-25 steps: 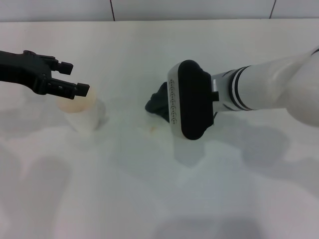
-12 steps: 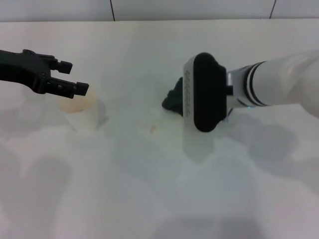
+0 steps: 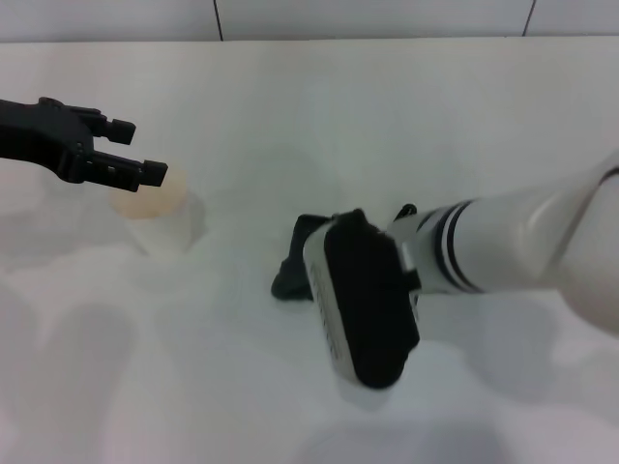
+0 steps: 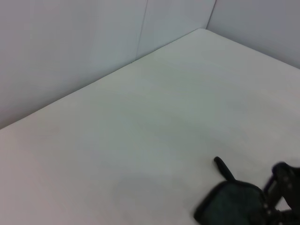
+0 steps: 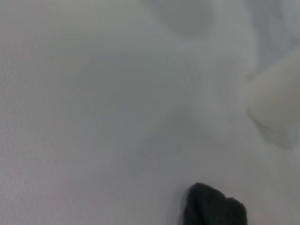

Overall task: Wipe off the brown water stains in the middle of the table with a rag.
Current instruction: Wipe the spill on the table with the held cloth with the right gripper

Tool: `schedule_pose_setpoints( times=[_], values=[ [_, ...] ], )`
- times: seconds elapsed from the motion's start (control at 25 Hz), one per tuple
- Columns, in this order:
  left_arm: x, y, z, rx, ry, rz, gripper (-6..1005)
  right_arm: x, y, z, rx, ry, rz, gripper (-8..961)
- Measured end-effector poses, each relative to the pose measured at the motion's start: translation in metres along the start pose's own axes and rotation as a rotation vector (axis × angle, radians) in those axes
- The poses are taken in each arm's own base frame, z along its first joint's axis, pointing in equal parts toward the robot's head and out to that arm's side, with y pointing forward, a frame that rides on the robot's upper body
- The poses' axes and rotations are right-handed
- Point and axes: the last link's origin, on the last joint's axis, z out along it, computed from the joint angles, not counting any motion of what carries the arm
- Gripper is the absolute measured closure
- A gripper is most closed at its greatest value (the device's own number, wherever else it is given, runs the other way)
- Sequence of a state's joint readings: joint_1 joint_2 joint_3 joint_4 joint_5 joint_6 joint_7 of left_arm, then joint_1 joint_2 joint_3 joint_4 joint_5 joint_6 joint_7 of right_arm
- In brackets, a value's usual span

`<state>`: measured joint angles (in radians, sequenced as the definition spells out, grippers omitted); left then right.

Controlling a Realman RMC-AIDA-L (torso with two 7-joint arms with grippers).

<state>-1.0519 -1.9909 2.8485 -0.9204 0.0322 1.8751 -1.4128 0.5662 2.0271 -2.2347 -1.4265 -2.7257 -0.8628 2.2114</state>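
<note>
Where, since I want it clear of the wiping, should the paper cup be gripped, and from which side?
Grip the paper cup's side wall just under the rim, coming level from the robot's left. It stands upright, mouth open upward, and the open left gripper hovers at that side above its rim; the right arm works the rag on the other side.

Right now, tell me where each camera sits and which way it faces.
Head view: above, facing forward and down at the table; shows left gripper over the cup, right arm over the rag.
Left wrist view: on the left arm, facing across the table to the walls; the rag sits at one edge.
Right wrist view: on the right arm, close to the tabletop; rag and cup shared with head view.
</note>
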Motion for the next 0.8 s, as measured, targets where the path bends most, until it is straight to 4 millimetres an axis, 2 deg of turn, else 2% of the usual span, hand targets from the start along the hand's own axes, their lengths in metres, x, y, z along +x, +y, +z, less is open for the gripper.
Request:
schedule_pose_setpoints(
  times=[0.24, 0.52, 0.68, 0.8],
  values=[
    [0.000, 0.000, -0.001, 0.002, 0.001, 0.000, 116, -0.015, 0.017, 0.003, -0.025, -0.024, -0.085, 852],
    [0.001, -0.001, -0.001, 0.008, 0.018, 0.003, 116, -0.029, 0.024, 0.007, -0.001, -0.073, -0.151, 852],
    [-0.001, -0.001, -0.001, 0.009, 0.019, -0.002, 115, -0.032, 0.019, 0.007, 0.033, -0.096, -0.153, 852],
    [0.000, -0.001, -0.001, 0.007, 0.020, 0.001, 115, -0.027, 0.013, 0.010, 0.050, -0.088, -0.134, 853]
  ],
)
